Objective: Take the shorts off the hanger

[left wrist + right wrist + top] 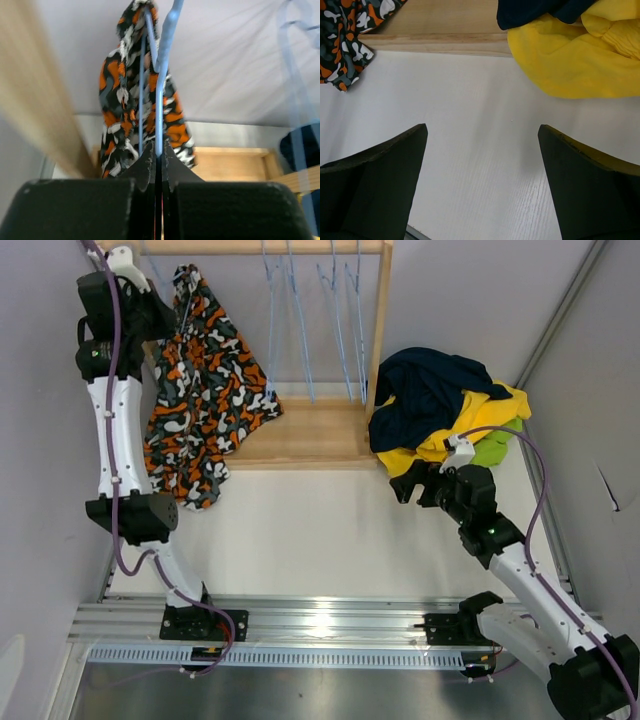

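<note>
Camouflage shorts (117,115) hang just ahead of your left gripper (156,160), long axis straight down from the blue hanger (162,75). Jaws pinched shut on that hanger's wire. Left arm is nearer. Right gripper (482,128) spread wide, holding nothing; yellow shorts (570,55) lie ahead-right of it.

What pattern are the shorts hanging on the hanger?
The shorts are orange, black and white camouflage, clearest in top external view.

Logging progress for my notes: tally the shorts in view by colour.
Camouflage shorts: 1, on the hanger
Navy shorts: 1
Yellow shorts: 1
Green shorts: 1
Total: 4 in view
</note>
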Robot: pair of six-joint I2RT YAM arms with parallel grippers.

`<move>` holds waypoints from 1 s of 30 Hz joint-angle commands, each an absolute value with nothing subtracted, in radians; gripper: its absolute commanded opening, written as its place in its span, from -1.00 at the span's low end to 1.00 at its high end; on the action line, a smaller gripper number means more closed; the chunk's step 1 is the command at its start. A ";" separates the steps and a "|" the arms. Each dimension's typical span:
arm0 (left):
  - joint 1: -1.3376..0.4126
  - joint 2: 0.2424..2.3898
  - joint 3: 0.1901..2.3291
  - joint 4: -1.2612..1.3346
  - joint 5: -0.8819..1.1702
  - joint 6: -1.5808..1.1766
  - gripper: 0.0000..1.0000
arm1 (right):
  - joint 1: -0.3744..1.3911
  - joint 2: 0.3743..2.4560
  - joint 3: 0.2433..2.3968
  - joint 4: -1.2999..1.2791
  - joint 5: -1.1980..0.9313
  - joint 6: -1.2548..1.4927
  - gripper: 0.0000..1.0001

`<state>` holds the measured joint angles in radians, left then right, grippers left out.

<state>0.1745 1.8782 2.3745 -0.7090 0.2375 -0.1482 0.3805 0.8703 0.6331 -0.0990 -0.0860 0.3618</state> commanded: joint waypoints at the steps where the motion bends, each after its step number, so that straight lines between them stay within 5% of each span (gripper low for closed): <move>1: 0.086 1.855 2.554 -0.683 0.215 -0.129 -1.00 | 0.387 0.835 0.627 -0.060 -0.084 0.379 0.99; 11: -0.021 1.544 2.427 -0.709 0.166 -0.091 -1.00 | 0.403 0.749 0.644 -0.103 -0.072 0.388 0.99; 18: -0.048 1.200 1.991 -0.836 0.167 -0.009 -1.00 | 0.410 0.703 0.733 -0.097 -0.185 0.351 0.99; 24: -0.058 0.941 1.615 -0.928 0.449 -0.014 -1.00 | 0.411 0.692 0.799 -0.084 -0.309 0.339 0.99; 30: -0.239 0.856 1.491 -0.969 0.690 -0.049 -1.00 | 0.414 0.710 0.880 -0.034 -0.501 0.333 0.99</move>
